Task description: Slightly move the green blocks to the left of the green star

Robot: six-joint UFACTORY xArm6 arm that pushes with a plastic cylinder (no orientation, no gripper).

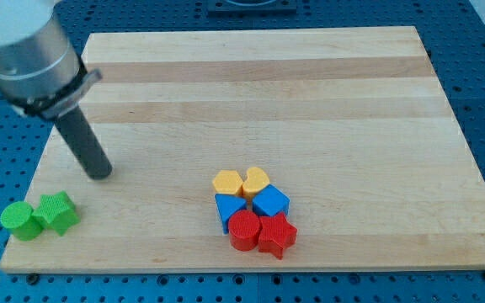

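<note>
- Green cylinder (18, 220) and green star (56, 211) sit touching at the bench's (251, 76) bottom-left corner; cylinder on the view's left, close to the edge.
- Tip (99, 172) is above and to the right of the star, apart from both.
- End effector is a plain rod w/ no jaws, so nothing opens or closes; it holds nothing.
- Judgement: cylinder looks light, rigid, smooth, prob. slides easily and may roll off-line; push low at its mid side, short nudge.
- Red, blue, yellow cluster (253, 210) lies well apart.
</note>
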